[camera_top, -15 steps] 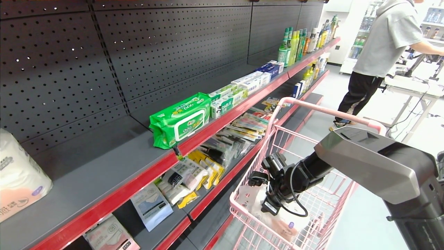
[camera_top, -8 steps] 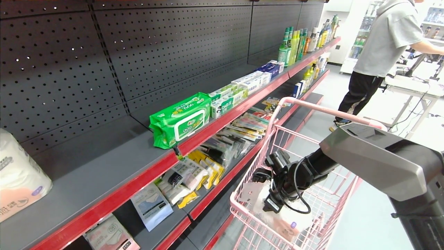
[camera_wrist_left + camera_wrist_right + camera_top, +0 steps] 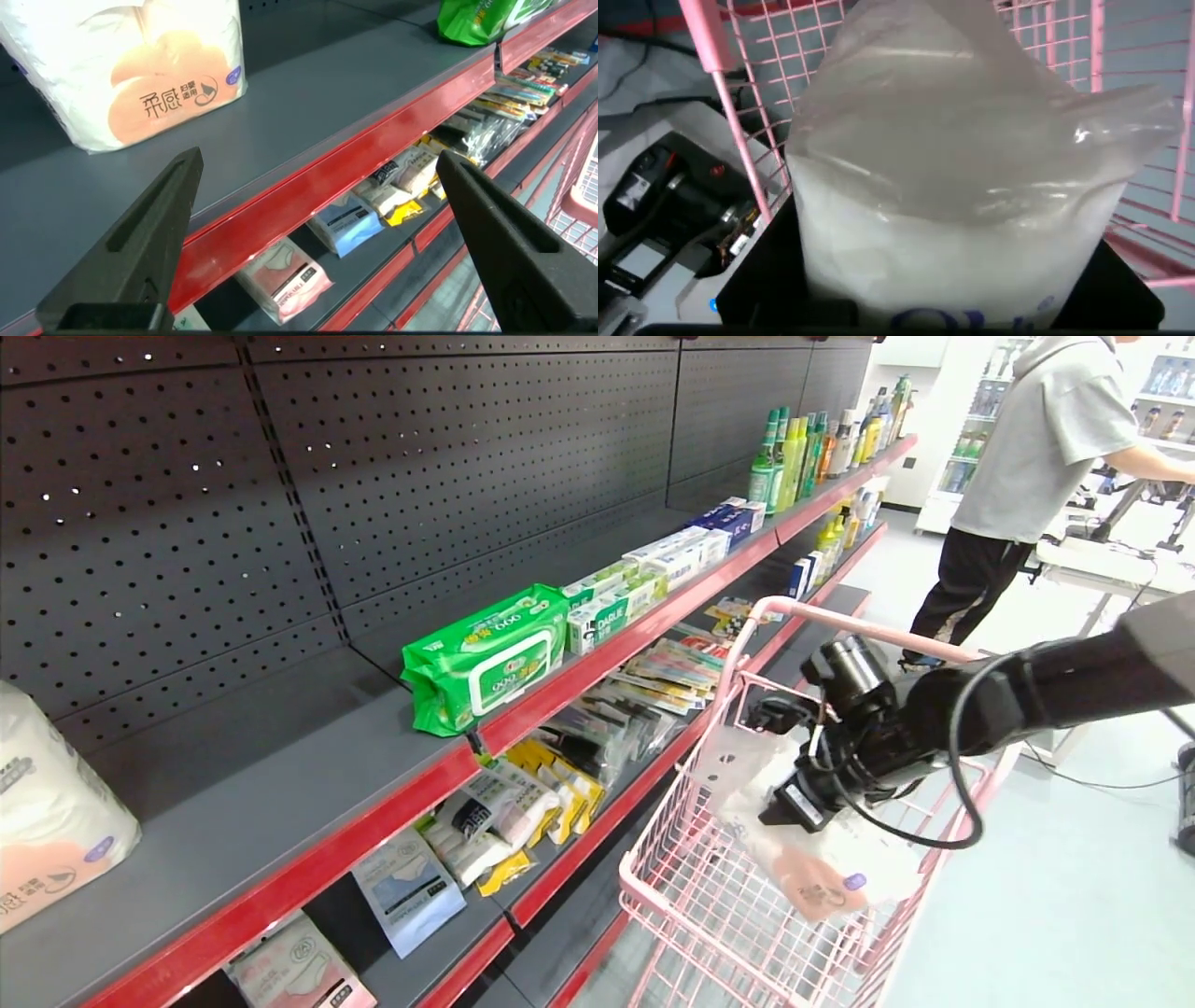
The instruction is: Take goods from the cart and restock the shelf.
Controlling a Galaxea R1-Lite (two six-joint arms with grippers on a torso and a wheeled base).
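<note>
Head view: right gripper [image 3: 782, 791] is clamped on the top of a white tissue pack [image 3: 826, 873]. The pack hangs over the pink cart [image 3: 653, 910], near its right rim. The bag is soft, with slack film above the rolls, so the grip looks shallow. I'd raise it until the bottom clears the wire rim, then swing left slowly to the grey shelf [image 3: 280, 756], onto the bare stretch between the shelved tissue pack [image 3: 42, 803] and the green wipes [image 3: 485, 653]. Left gripper [image 3: 318, 159] is spread wide, holding nothing, near that shelf's red edge.
</note>
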